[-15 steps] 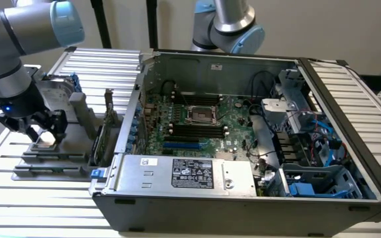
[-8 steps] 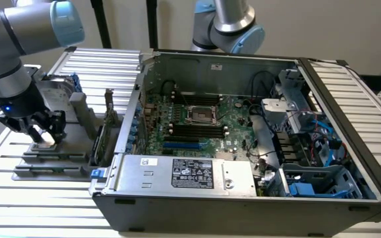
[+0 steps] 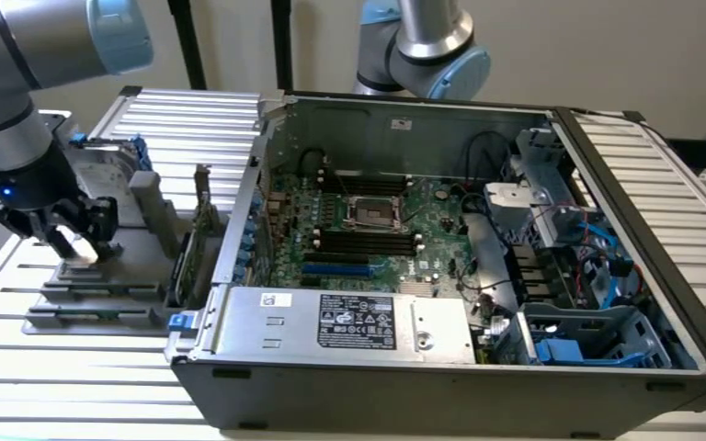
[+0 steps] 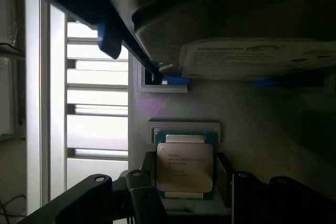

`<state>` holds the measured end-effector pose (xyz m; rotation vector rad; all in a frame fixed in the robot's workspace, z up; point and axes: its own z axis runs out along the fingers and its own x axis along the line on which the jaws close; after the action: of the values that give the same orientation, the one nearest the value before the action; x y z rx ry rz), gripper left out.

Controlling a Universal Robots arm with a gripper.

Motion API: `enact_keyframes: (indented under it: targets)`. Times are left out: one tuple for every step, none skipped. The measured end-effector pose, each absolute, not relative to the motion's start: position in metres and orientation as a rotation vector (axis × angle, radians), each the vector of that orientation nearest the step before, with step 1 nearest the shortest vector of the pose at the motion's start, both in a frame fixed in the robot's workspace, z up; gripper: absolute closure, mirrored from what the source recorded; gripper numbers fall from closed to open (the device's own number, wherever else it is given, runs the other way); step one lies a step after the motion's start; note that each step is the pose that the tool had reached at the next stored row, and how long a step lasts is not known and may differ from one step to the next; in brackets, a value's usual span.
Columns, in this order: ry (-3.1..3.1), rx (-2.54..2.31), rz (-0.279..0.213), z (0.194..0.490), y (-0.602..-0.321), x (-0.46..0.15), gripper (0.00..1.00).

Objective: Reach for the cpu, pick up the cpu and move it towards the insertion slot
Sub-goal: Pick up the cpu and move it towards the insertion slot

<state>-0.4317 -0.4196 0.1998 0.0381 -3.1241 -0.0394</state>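
Gripper: closed onto the chip, one finger against each of two opposite edges.
Chip: metal face up, in its recess on the grey holder.
Holder: in the exterior view, at 9 o'clock from the open computer case.
Socket: on the green board inside the case, at 3 o'clock from the gripper, well apart.
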Motion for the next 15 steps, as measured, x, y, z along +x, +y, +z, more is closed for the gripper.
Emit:
enact_keyframes:
  targets:
    - [-3.124,0.038,-0.039,0.204,-0.42,-0.432,0.45]
    - [-3.124,0.038,-0.039,0.209,-0.42,-0.432,0.45]
    - [-3.124,0.038,-0.039,0.213,-0.42,-0.432,0.45]
    - [-3.124,0.038,-0.039,0.218,-0.42,-0.432,0.45]
    - [-3.124,0.038,-0.039,0.223,-0.42,-0.432,0.45]
    - [-3.124,0.038,-0.039,0.227,-0.42,-0.432,0.45]
    - [-3.124,0.038,-0.039,0.232,-0.42,-0.431,0.45]
    - [-3.124,0.038,-0.039,0.236,-0.42,-0.431,0.45]
    - [-3.124,0.038,-0.039,0.241,-0.42,-0.431,0.45]
    - [-3.124,0.038,-0.039,0.245,-0.42,-0.43,0.45]
    - [-3.124,0.038,-0.039,0.25,-0.42,-0.43,0.45]
    - [-3.124,0.038,-0.039,0.254,-0.42,-0.429,0.45]
    - [-3.124,0.038,-0.039,0.259,-0.42,-0.428,0.45]
    - [-3.124,0.038,-0.039,0.264,-0.42,-0.427,0.45]
    - [-3.124,0.038,-0.039,0.268,-0.42,-0.426,0.45]
